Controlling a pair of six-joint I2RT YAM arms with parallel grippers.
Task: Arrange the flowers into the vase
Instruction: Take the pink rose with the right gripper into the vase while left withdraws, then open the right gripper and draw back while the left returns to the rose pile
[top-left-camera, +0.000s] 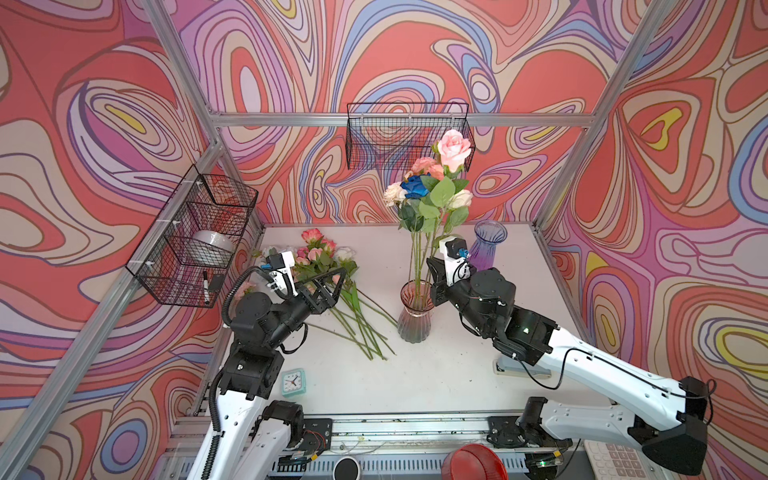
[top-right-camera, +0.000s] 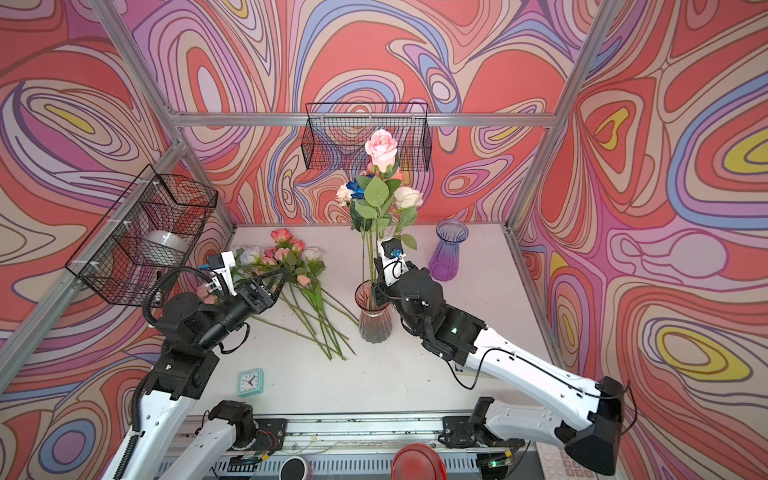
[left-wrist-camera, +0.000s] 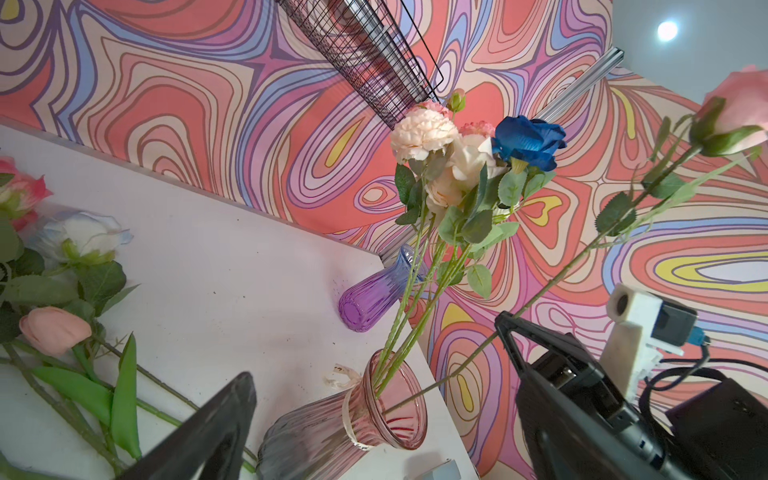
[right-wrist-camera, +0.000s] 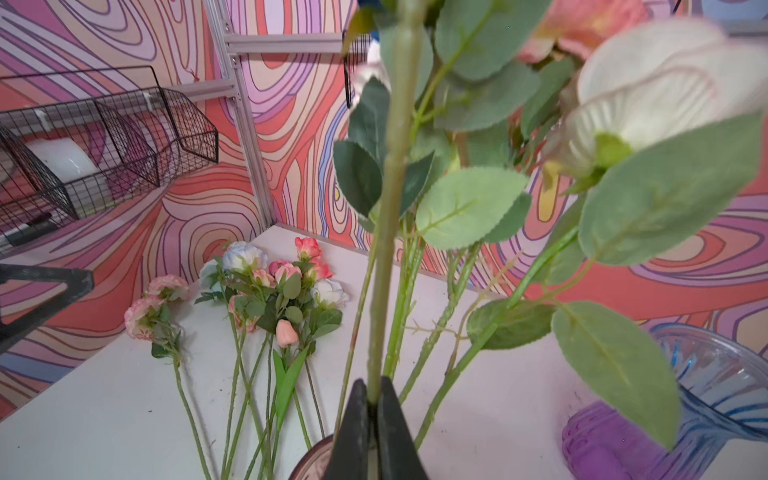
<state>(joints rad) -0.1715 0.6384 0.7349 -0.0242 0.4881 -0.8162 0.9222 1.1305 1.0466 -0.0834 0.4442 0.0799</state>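
Step in hand: by the look of it, seating one more stem; the right hand (right-wrist-camera: 376, 401) has a tall pink rose (top-left-camera: 455, 147) standing in the pink vase (top-left-camera: 415, 320).
Right hand: pinched shut on the rose's stem just above the vase rim; in the left wrist view the stem's foot sits inside the mouth.
Left hand (top-left-camera: 338, 286): jaws spread wide, holding nothing, hovering over the loose flowers (top-left-camera: 328, 257).
Flowers placed: several stand upright in the pink vase, among them a blue rose (top-left-camera: 415, 187) and cream and peach blooms; the pink rose stands tallest.
Flowers left: a bunch lies on the worktop (top-left-camera: 436, 374) to the left of the vase, blooms toward the back wall, stems fanned and crossing toward the front.
Other vase: a purple vase (top-left-camera: 486, 249) stands behind the right hand, empty as far as the views show.
Progress: my guess is around halfway.
Next move calls for: letting go of the rose cleanly and drawing back without snagging the leaves or nudging the vase. The left hand then needs one stem singled out of the crossed pile.
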